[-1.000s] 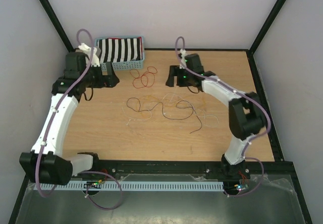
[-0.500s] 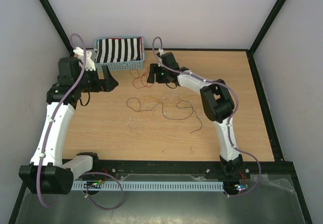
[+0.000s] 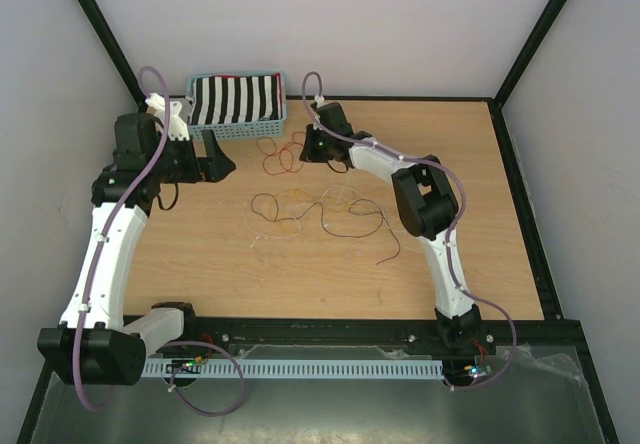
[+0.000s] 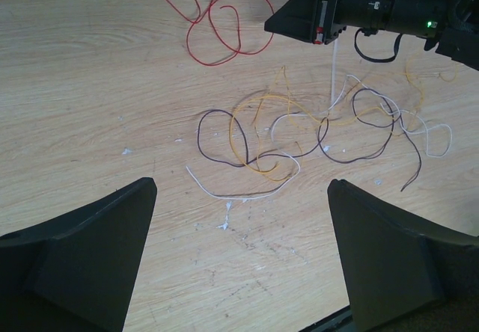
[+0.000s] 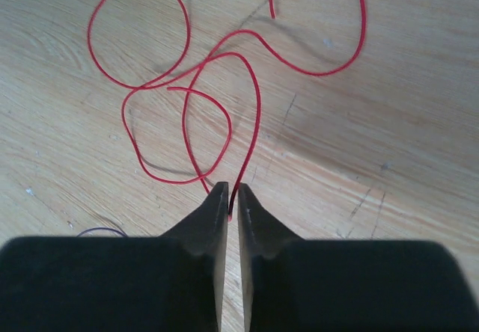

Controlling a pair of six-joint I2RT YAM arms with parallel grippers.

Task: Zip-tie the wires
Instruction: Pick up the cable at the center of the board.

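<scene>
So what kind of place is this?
Probably a robot practice booth: a left arm and a right arm bolted to a wooden table, plain walls closing it in, loose wires laid out.

Table (image 3: pixel 300 279): one. Arms: two, left arm (image 3: pixel 108 239) and right arm (image 3: pixel 445 249). Basket (image 3: pixel 250 128): one, with one striped cloth (image 3: pixel 235 99). Red wire (image 5: pixel 258 115): one. Orange wire (image 4: pixel 233 134): one. Dark strands (image 4: pixel 200 134) and white strands (image 4: pixel 239 196): tangled, count uncertain.

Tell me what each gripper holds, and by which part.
The right gripper pinches the red wire at the bottom bend of one loop. The left gripper is open, holding nothing.
</scene>
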